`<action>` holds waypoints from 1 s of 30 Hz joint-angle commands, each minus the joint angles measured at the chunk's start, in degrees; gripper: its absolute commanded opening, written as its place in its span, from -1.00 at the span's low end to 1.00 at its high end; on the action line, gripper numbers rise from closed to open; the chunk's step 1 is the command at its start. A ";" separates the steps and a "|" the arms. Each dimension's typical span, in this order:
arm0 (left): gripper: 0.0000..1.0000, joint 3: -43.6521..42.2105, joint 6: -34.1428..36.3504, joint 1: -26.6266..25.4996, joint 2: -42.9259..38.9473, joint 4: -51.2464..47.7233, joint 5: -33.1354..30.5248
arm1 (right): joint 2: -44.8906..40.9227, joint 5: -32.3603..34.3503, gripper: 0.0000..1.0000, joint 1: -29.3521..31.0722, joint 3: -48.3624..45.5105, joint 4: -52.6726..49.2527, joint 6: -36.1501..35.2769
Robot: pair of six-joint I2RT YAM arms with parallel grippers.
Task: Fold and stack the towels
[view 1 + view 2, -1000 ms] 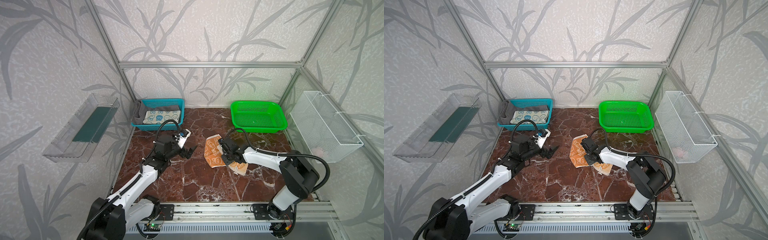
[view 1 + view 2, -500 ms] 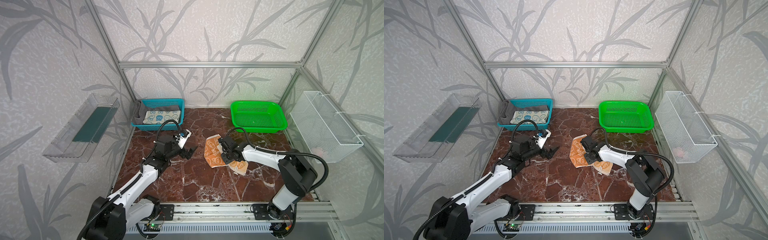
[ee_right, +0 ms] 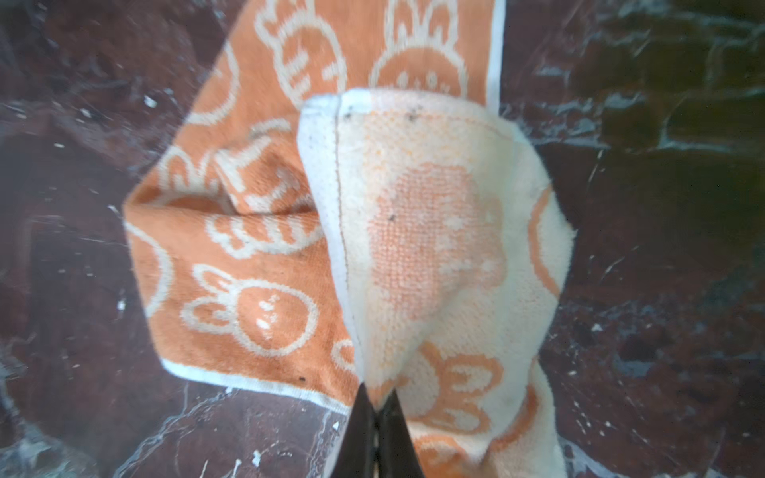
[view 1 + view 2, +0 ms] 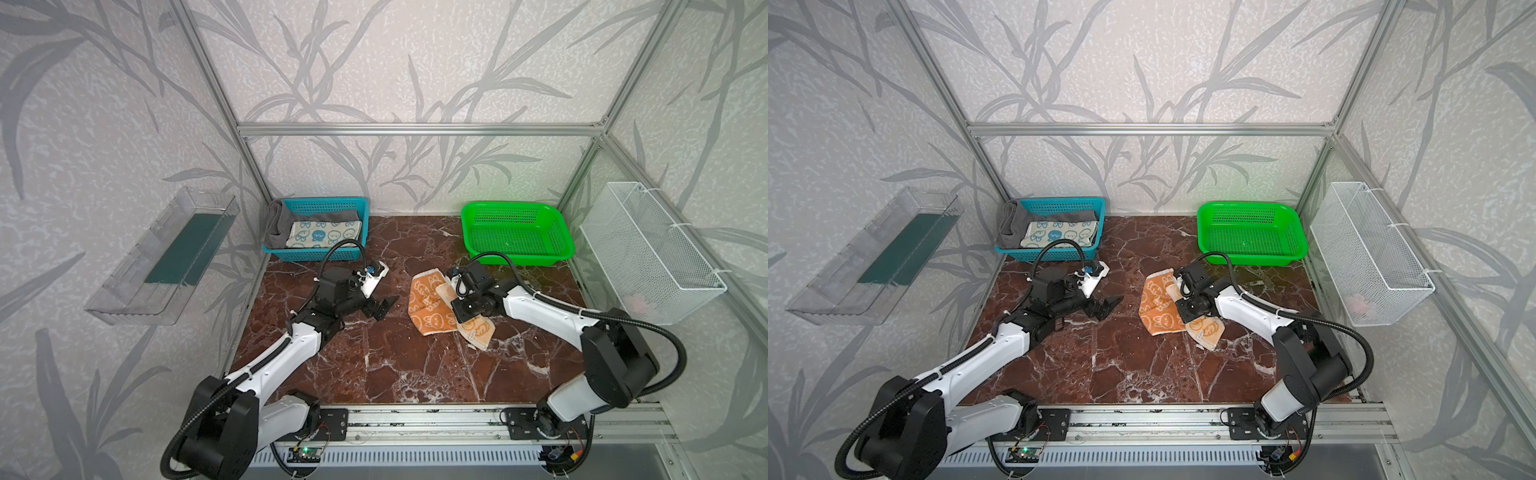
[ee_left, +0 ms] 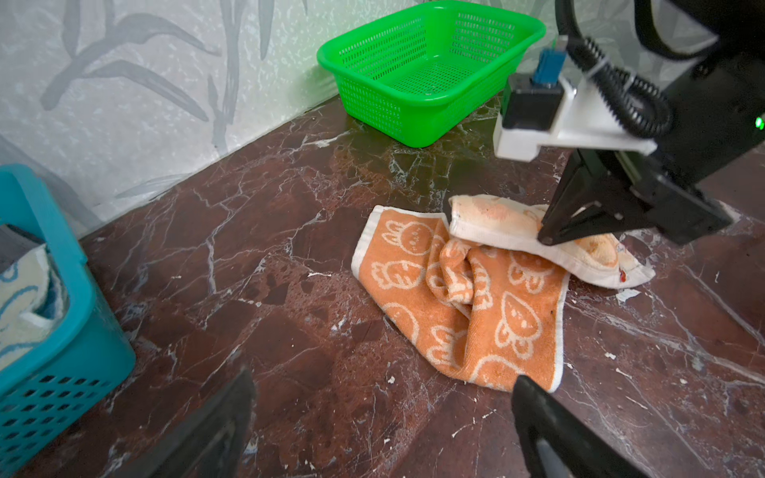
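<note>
The orange and cream bunny towel [image 4: 430, 309] [image 4: 1158, 311] lies crumpled on the marble table, part of it turned cream side up [image 3: 434, 231]. My right gripper [image 3: 376, 399] [image 5: 543, 238] [image 4: 460, 311] is shut on a raised fold of this towel. To the towel's left my left gripper [image 5: 383, 385] [image 4: 381, 306] [image 4: 1105, 307] hovers open, holding nothing. The teal bunny towel [image 4: 324, 235] [image 4: 1059, 233] lies folded in the blue basket [image 4: 361, 208] on top of the dark grey towel [image 4: 275, 220] [image 4: 1010, 220].
A green basket [image 4: 559, 232] [image 5: 426, 70] stands at the back right. On the right wall hangs a white wire basket [image 4: 648, 257], and on the left wall a clear tray [image 4: 166, 257]. Aluminium frame posts border the table.
My right gripper has shifted slightly over the orange towel and pinched a fold of it. The left arm has moved slightly toward the towel, jaws open.
</note>
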 commanded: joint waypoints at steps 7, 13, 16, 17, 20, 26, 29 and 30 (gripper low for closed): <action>0.97 1.26 18.32 -9.57 8.62 16.91 -2.91 | -1.84 -22.97 -1.00 -8.12 5.15 -10.70 -9.32; 0.98 2.91 29.73 -15.55 16.48 25.48 -6.16 | 1.91 -27.37 -1.00 -10.27 9.33 -15.93 -12.38; 0.94 4.90 32.24 -16.73 19.39 25.42 -6.79 | 2.98 -28.58 -1.00 -10.72 10.15 -16.20 -12.51; 0.93 5.30 32.33 -16.92 20.22 26.20 -7.01 | 3.36 -28.86 -1.00 -10.77 10.41 -16.57 -12.82; 0.84 6.61 34.60 -17.25 22.53 26.47 -7.79 | 4.15 -29.50 -1.00 -10.94 10.87 -17.83 -13.81; 0.55 9.04 38.17 -17.45 26.72 25.55 -7.55 | 4.97 -34.02 -1.00 -12.64 10.74 -18.05 -13.85; 0.52 9.52 38.92 -17.63 27.49 24.30 -6.97 | 5.19 -36.11 -1.00 -13.37 10.68 -17.76 -13.72; 0.49 10.05 39.90 -17.79 27.82 23.23 -6.92 | 5.28 -36.28 -1.00 -13.32 10.66 -17.79 -13.68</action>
